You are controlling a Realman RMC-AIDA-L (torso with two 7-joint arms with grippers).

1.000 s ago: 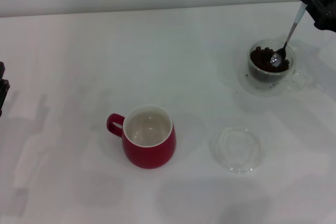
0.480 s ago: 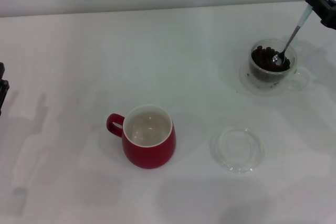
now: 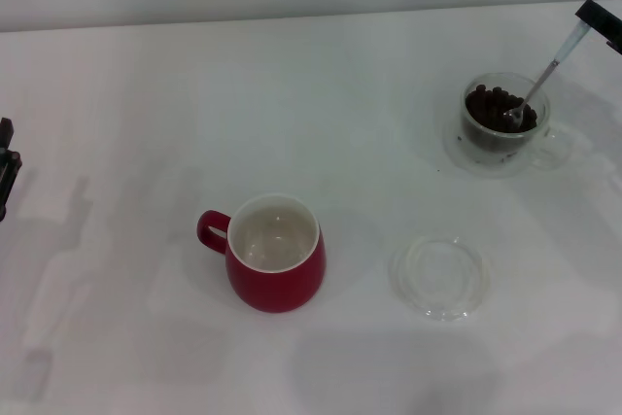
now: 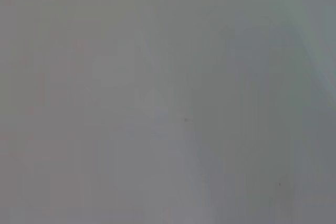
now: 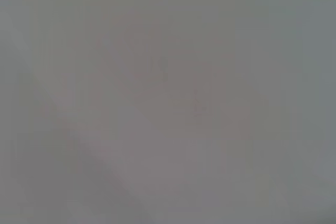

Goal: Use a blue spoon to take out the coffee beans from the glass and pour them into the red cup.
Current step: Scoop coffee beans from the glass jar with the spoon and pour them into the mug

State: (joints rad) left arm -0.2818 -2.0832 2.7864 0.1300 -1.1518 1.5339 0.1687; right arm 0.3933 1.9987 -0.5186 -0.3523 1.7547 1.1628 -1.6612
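In the head view the glass [image 3: 505, 125] stands on its clear saucer at the far right, filled with dark coffee beans [image 3: 491, 107]. The blue spoon [image 3: 546, 72] leans up to the right, its metal bowl down among the beans. My right gripper [image 3: 601, 22] is at the right edge, shut on the spoon's pale handle end, mostly out of frame. The red cup [image 3: 275, 253] stands at centre front, upright, its white inside empty, handle to the left. My left gripper [image 3: 6, 167] is parked at the left edge. Both wrist views show only blank grey.
A flat clear round dish [image 3: 438, 276] lies on the white table [image 3: 155, 94] right of the red cup, in front of the glass. A pale wall runs along the table's far edge.
My right gripper has moved right and outward, nearly leaving the frame. The spoon has tilted further to the right and its bowl has sunk from above the beans down into them.
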